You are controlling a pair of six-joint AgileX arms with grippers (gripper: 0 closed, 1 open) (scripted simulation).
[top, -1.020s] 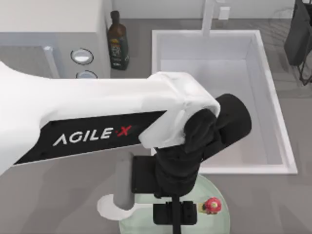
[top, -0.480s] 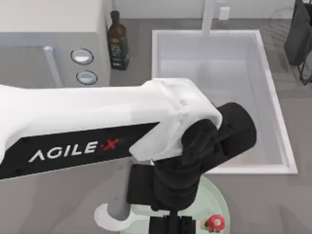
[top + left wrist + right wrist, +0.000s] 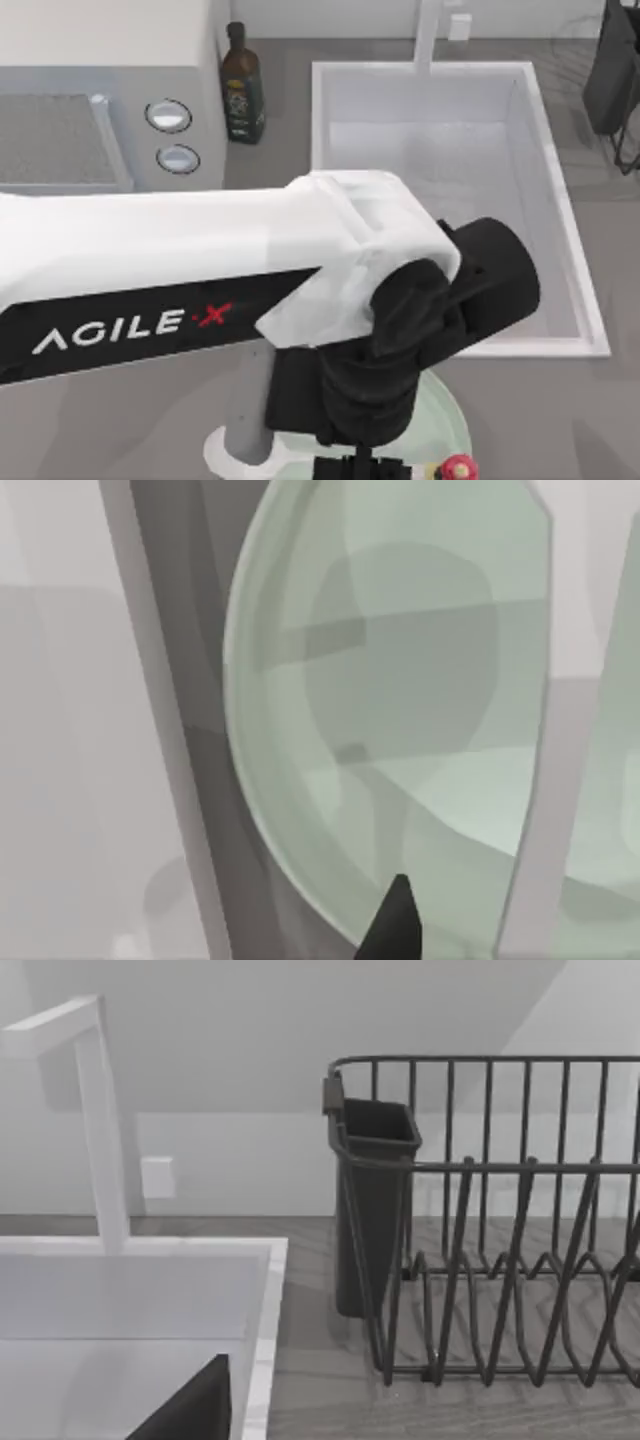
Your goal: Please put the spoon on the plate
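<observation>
One arm carries this scene, and you are looking down on it: my left arm sweeps in from the table's left side, past the microwave (image 3: 60, 150) and the dark bottle (image 3: 242, 85), its wrist bent down at the near edge.

Just left of that wrist juts the spoon (image 3: 228, 458), held in the left gripper. Its white bowl is up in the air, at the left rim of the plate (image 3: 445, 415). Its handle runs toward the rim and under the arm, so you cannot tell whether it touches the plate.

The left gripper (image 3: 358, 468) hangs over the plate's middle. You can tell from above that it holds the spoon. The left wrist view offers one dark tip against the mint-green surface.

Judge the spoon as light, stiff and glossy, likely to slide or swivel under a loose pinch. You would do best to keep the thin handle firmly gripped. The plate is broad and flat, a forgiving target, so a low release should suffice. Mind the red end of the spoon's handle, sticking out of the gripper.

Behind the plate sits the white sink (image 3: 560, 200). The right gripper (image 3: 190, 1410) is parked near it, facing the dish rack (image 3: 500, 1220); its grip cannot be told.
</observation>
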